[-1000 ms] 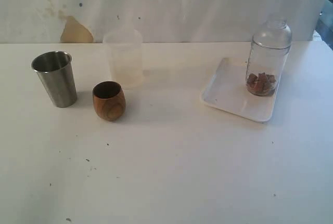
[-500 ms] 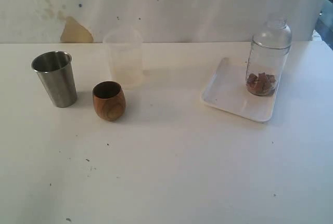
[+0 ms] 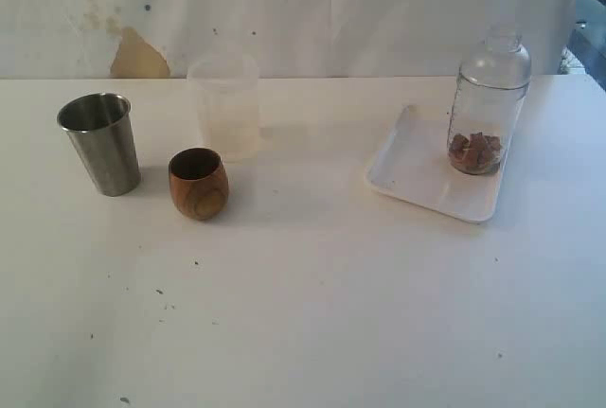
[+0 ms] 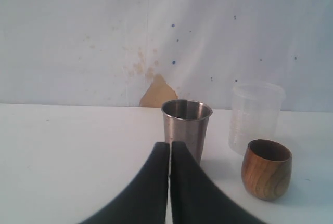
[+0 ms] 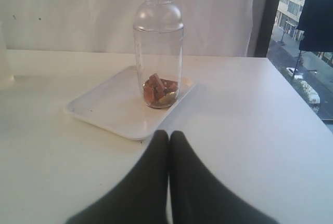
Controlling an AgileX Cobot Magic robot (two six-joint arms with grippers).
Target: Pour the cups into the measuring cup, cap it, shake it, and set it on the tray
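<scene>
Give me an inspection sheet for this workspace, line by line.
Surface: white table, scattered dark specks.
Job's things: tumbler and wooden cup upright, apart, at left; measuring cup capped, brown pieces inside, standing on tray at right.
Clutter: frosted cup behind the wooden cup.
Claws: left claw shut, empty, facing the tumbler; right claw shut, empty, facing the tray.
Cables: nothing seen.
Surroundings: white wall with a tan bare patch; window beyond the table's right end.

Exterior looks down; left wrist low facing tumbler [image 4: 186,122], right facing tray [image 5: 104,104].
</scene>
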